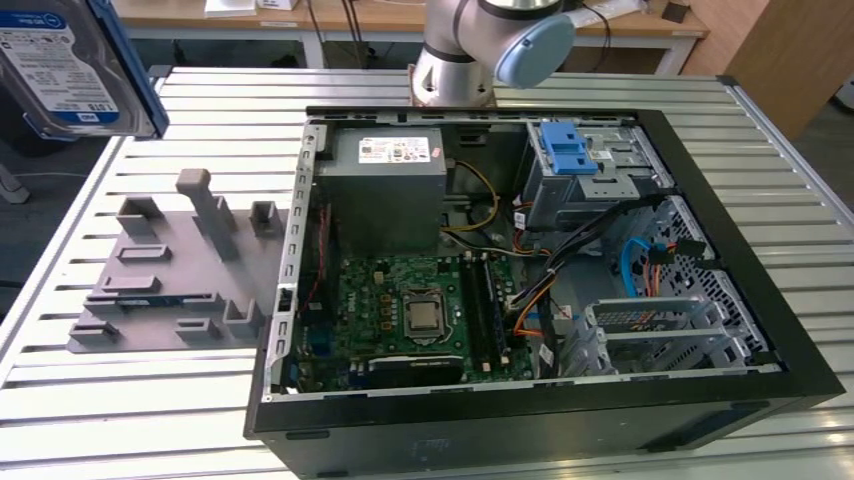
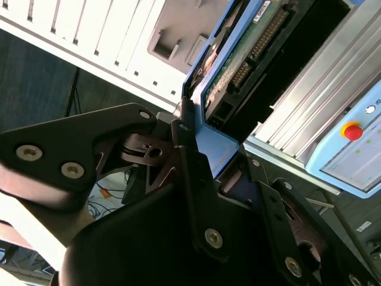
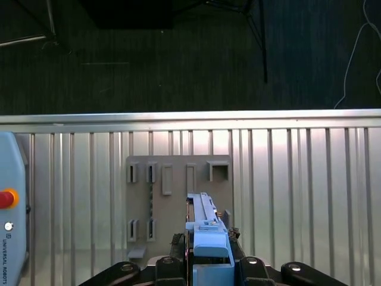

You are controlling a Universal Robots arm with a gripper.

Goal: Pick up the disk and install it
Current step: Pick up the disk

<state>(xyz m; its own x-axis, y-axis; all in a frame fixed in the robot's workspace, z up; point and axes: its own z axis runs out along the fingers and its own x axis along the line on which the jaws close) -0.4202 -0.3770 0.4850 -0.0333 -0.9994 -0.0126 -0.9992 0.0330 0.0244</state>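
Observation:
The disk (image 1: pixel 74 65), a silver hard drive with a white-and-blue label in a blue carrier, hangs in the air high at the exterior view's left, above the edge of the slatted table. My gripper (image 2: pixel 215 152) is shut on it: the black fingers (image 2: pixel 186 143) clamp the blue carrier's end in the second wrist view, where the disk (image 2: pixel 250 50) shows its green circuit board. In the first wrist view the disk (image 3: pixel 206 223) stands edge-on between my gripper's (image 3: pixel 208 265) black links, over the grey holder (image 3: pixel 178 196).
A grey moulded holder (image 1: pixel 174 270) with several slots lies on the slatted metal table (image 1: pixel 160 400). The open computer case (image 1: pixel 747 400) holds a power supply box (image 1: pixel 387 190) and a grey cage with a blue latch (image 1: pixel 571 150). A control pendant (image 2: pixel 351 143) rests on the table.

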